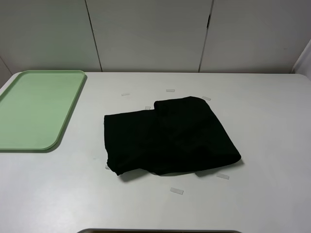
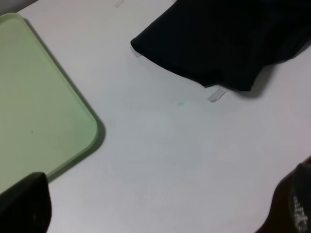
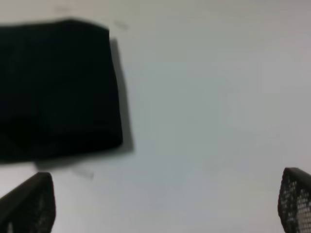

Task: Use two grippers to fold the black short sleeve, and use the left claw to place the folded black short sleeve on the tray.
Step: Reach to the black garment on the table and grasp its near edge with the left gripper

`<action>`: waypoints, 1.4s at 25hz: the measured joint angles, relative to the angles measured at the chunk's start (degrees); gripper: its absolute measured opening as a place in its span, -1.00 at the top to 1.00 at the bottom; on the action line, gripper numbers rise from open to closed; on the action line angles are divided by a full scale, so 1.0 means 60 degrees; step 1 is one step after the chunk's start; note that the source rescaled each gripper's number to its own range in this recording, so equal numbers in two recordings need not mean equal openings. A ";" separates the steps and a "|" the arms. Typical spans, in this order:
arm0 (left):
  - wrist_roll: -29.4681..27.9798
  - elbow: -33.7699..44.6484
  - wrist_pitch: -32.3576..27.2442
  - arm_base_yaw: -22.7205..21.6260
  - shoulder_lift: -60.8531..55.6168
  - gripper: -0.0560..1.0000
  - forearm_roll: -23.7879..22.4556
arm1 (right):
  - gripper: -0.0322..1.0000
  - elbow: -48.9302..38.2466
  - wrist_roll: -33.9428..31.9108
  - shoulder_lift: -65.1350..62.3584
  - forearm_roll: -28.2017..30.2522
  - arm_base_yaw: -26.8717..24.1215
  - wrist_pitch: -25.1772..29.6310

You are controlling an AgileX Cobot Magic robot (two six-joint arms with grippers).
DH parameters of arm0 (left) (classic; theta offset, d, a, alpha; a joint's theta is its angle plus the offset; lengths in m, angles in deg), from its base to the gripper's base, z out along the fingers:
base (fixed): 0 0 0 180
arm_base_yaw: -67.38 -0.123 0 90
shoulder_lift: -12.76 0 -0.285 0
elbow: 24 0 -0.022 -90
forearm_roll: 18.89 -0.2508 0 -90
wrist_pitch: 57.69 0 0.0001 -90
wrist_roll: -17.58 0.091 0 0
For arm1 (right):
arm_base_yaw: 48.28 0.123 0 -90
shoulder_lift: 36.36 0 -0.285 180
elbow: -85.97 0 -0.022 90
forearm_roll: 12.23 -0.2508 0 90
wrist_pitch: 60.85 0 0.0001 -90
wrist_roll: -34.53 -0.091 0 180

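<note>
The fingers of the left claw stand spread wide with nothing between them, above bare table. In its wrist view the tray and the black short sleeve both lie ahead of the fingers, neither touched. The right gripper is likewise spread wide and empty, its two fingertips apart from the shirt's edge; this view is blurred. In the exterior high view neither gripper is visible. The black short sleeve rests near the table centre as a rough rectangle, one layer doubled over its 3 o'clock half. The tray sits at 9 to 10 o'clock from the shirt, well apart from it, at the table's edge. Small tape strips lie around the shirt at 11, 12, 1, 5 and 6 o'clock.
</note>
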 joint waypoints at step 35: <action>-0.0055 0.0000 0.0045 0.0000 0.0000 -0.96 0.0000 | -1.00 -0.0378 0.0474 0.0000 0.0220 0.0000 -0.0975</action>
